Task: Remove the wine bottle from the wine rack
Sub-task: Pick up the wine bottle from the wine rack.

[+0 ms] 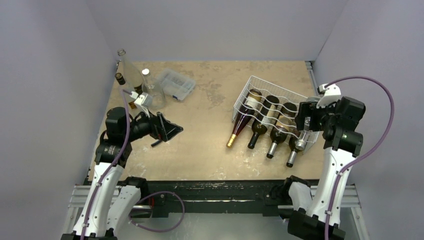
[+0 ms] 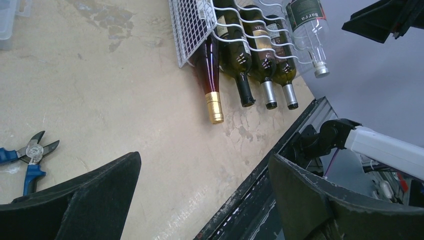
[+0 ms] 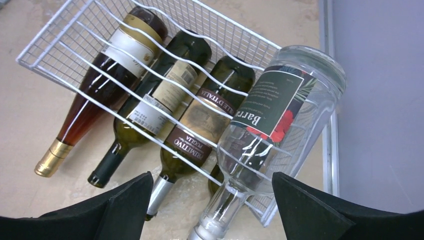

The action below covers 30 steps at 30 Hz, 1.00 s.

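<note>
Tan tabletop (image 1: 200, 140), wine rack (image 3: 65, 35), clear "Barra" wine bottle (image 3: 280, 110); left pincer (image 2: 204, 165), right pincer (image 3: 212, 182) both agape.

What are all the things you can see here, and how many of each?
wine rack: one, white wire, right side of the table
amber bottle: one, gold cap, rack's left end
dark bottles: three, greenish black, middle of the rack
clear bottle: one, see-through with a dark label, rack's right end
standing bottles: three, two clear and one dark, back left corner
plastic box: one, clear, beside the standing bottles
cutters: one, blue handles, on the table near the left arm
table: one, tan
left arm: one, black and white, near left, jaws open and empty
right arm: one, black and white, near right, jaws open just short of the clear bottle
</note>
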{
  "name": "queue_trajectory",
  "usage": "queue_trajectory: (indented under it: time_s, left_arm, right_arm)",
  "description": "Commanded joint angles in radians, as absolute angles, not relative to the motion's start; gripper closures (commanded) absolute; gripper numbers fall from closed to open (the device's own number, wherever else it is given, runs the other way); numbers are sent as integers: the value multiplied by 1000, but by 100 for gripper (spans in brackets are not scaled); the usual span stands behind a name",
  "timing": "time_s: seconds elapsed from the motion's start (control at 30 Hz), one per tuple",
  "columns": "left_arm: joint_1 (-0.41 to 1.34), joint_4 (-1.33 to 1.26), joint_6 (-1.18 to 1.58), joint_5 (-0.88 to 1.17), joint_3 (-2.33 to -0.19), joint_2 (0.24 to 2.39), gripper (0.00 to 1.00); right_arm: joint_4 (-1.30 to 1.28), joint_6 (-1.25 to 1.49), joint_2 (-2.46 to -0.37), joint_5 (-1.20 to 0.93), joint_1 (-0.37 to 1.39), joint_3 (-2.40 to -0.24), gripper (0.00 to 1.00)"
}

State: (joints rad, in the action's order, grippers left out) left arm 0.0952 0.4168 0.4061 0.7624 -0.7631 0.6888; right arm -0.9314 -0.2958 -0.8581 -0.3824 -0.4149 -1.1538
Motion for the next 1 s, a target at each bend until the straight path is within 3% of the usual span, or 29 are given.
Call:
queue_trajectory:
  time_s: [0.0,0.57,0.8,0.97]
  left_arm:
    - [102,429,386,742,-805,676,0]
    - [99,438,377,726,-807,663,0]
    - [99,442,374,721,-809,663,0]
    - [98,441,373,721,-808,663,0]
  right_arm:
    - [-969,-308,-887,-309,-421,-1163,8]
    - [-997,-358,-988,-217,-422,-1066,15]
    - [-991,-357,-1059,-234,-421,-1041,24]
    - [-988,-353,-1075,-235,-422,-1036,25]
